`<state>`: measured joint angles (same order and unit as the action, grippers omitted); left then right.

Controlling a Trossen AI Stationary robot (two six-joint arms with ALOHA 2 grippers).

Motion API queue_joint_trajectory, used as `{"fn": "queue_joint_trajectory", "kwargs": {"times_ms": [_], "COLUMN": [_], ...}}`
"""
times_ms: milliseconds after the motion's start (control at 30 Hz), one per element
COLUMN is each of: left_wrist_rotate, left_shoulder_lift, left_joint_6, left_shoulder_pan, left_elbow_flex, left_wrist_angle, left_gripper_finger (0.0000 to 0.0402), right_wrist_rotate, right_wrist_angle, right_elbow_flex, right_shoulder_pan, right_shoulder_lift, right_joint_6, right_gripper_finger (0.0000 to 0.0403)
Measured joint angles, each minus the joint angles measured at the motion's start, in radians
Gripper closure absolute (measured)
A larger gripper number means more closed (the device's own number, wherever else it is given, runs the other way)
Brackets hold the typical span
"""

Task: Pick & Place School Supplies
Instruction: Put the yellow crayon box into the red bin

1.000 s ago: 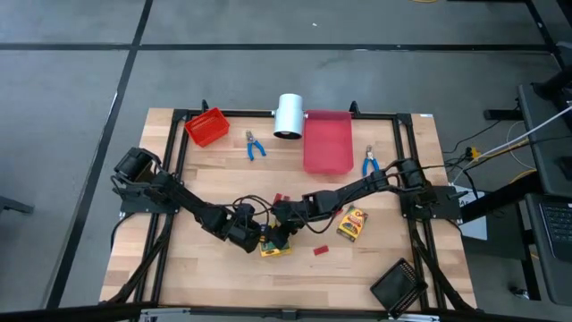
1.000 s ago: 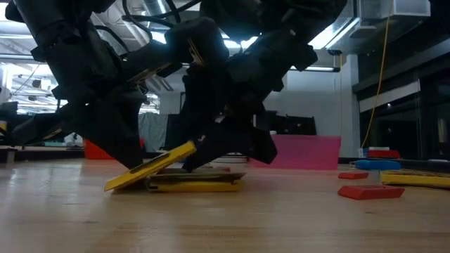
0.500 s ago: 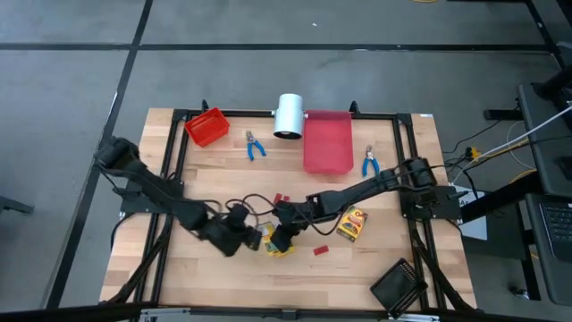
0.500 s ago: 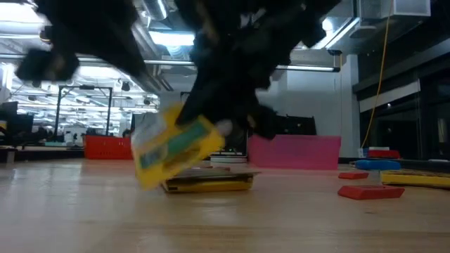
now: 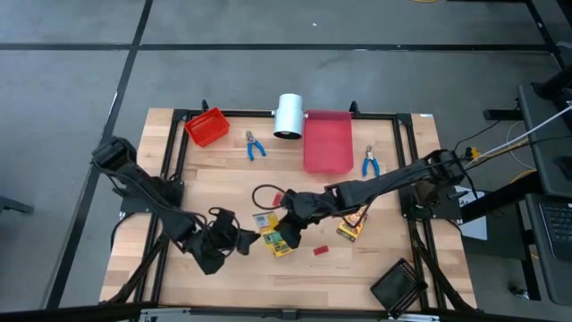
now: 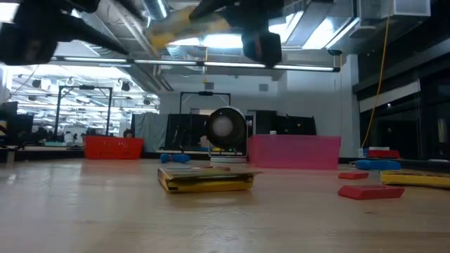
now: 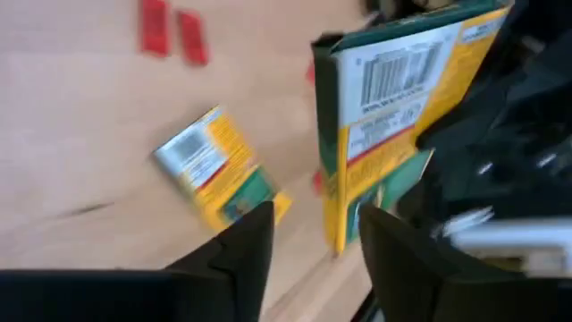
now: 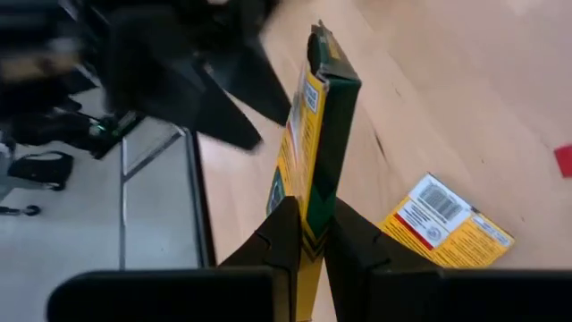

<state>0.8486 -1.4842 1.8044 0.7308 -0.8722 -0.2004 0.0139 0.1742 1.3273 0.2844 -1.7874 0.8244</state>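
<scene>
My right gripper [image 8: 308, 234] is shut on a yellow-orange box with green print [image 8: 315, 125], held high over the table's middle [image 6: 184, 27]. A second box [image 5: 263, 221] lies flat on the wood just below it [image 6: 205, 180]. A third box [image 5: 350, 229] lies partly under my right arm. My left gripper [image 7: 313, 250] stands open and holds nothing, to the near left of the held box [image 5: 228, 243]. Red blocks [image 5: 320, 251] lie nearby. Two blue-handled pliers [image 5: 255, 146] [image 5: 369, 162] rest near the far bins. My right gripper pinches the box's two broad faces [image 8: 304, 201] between its two fingers, at one end of the box. The box stands on edge in the hold, its narrow green side [image 8: 332, 134] toward the wrist camera. It is lifted clear of the table and of the other box.
A small red bin [image 5: 206, 127], a white cylinder [image 5: 289, 114] and a pink-red bin [image 5: 327, 141] line the far edge. A black tray [image 5: 398, 286] sits at the near right corner. More red blocks [image 5: 279, 198] lie at mid-table. Bare wood shows at the near left.
My left gripper has let go of the tilted box and moved up. My right gripper has taken the box and carried it up, from leaning on the flat box to well clear above it. The flat box has stayed put.
</scene>
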Motion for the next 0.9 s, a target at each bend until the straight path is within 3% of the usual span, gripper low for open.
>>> {"fn": "queue_joint_trajectory", "kwargs": {"times_ms": [133, 300, 400, 567, 700, 767, 900], "left_wrist_rotate": [0.024, 0.011, -0.034, -0.018, -0.009, -0.005, 0.001], "left_shoulder_lift": [-0.059, -0.123, -0.139, -0.135, -0.129, -0.127, -0.115], "left_joint_6": [-0.080, -0.215, -0.249, -0.283, -0.297, -0.310, -0.295], "left_shoulder_pan": [-0.030, -0.079, -0.096, -0.089, -0.078, -0.074, -0.055], "left_elbow_flex": [0.000, 0.000, 0.000, 0.000, -0.003, -0.003, 0.002], "left_wrist_angle": [0.144, 0.347, 0.389, 0.400, 0.413, 0.426, 0.369], "left_gripper_finger": [0.0213, 0.0226, 0.0262, 0.0368, 0.0375, 0.0375, 0.0375], "right_wrist_rotate": [-0.007, 0.001, 0.002, -0.008, -0.023, -0.032, -0.073], "right_wrist_angle": [0.006, 0.009, 0.027, 0.062, 0.062, 0.061, 0.079], "right_elbow_flex": [0.000, -0.001, -0.001, -0.001, -0.002, -0.002, 0.000], "right_shoulder_pan": [0.000, 0.009, 0.013, 0.018, 0.019, 0.019, 0.018], "right_shoulder_lift": [0.006, 0.006, 0.006, 0.026, 0.046, 0.055, 0.101], "right_joint_6": [-0.007, -0.011, -0.018, -0.032, -0.057, -0.058, -0.049], "right_gripper_finger": [0.0368, 0.0368, 0.0368, 0.0368, 0.0367, 0.0344, 0.0246]}}
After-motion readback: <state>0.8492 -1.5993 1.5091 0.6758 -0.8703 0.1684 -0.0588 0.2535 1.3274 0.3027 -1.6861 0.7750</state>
